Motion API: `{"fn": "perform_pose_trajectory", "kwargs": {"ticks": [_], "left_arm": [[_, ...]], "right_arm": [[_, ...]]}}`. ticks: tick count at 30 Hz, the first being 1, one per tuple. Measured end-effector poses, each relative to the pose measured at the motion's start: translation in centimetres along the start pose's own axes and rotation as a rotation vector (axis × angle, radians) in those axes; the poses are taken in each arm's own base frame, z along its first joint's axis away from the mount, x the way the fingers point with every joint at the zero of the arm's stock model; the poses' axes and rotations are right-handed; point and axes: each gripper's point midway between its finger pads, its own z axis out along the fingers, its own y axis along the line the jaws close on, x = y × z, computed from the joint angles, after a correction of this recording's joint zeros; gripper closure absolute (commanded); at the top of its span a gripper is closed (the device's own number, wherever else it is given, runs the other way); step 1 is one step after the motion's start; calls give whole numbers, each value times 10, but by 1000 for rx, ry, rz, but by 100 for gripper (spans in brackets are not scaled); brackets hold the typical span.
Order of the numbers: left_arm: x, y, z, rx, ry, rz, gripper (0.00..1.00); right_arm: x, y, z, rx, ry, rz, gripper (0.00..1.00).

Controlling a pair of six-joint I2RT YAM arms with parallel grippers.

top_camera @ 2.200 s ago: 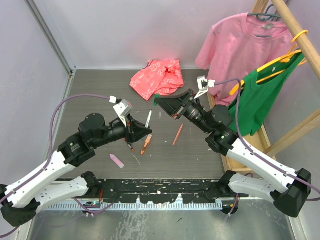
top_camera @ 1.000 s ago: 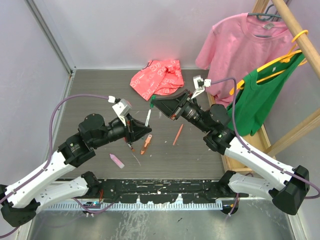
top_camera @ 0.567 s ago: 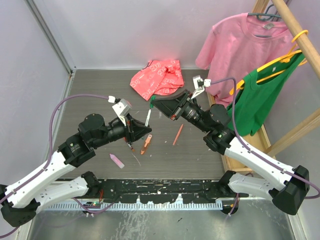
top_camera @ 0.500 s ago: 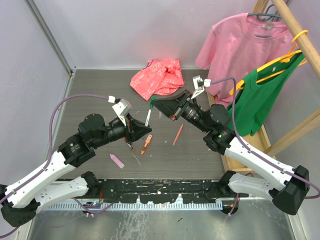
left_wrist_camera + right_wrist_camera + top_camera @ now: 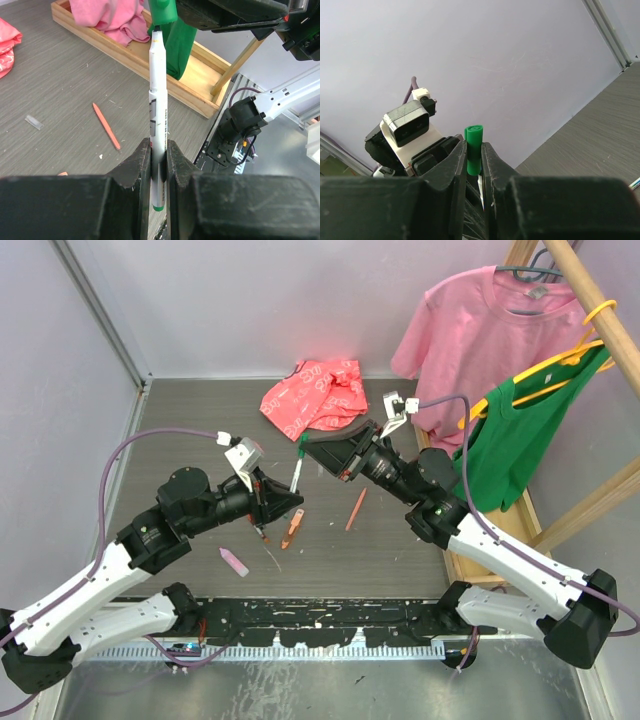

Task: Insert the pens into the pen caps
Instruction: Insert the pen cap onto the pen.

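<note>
The right gripper [image 5: 474, 165], clamping the green cap [image 5: 474, 141], had moved left onto the marker [image 5: 158, 120] pinched by the left gripper [image 5: 159, 160]; capping had begun.

white marker [image 5: 158, 120] tip hidden inside green cap [image 5: 163, 11], cap top cut off by frame edge

The top camera looks down from above and behind both arms onto the whole desk [image 5: 200, 420]. The left wrist camera looks closely along its gripper [image 5: 159, 160] toward the right arm. The right wrist camera faces left. All three share the white marker [image 5: 297, 477] and green cap [image 5: 474, 142].
</note>
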Motion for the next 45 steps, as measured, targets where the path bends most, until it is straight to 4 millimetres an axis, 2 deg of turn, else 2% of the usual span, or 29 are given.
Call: {"fn": "perform_pose_trajectory", "kwargs": {"ticks": [24, 35, 45], "left_arm": [[1, 2, 0, -10, 2, -4, 100], [1, 2, 0, -10, -1, -4, 100], [1, 2, 0, -10, -1, -4, 100]], "right_arm": [[3, -2, -1, 1, -4, -3, 100], [-7, 4, 2, 7, -18, -55, 100], [-6, 2, 2, 16, -14, -56, 100]]}}
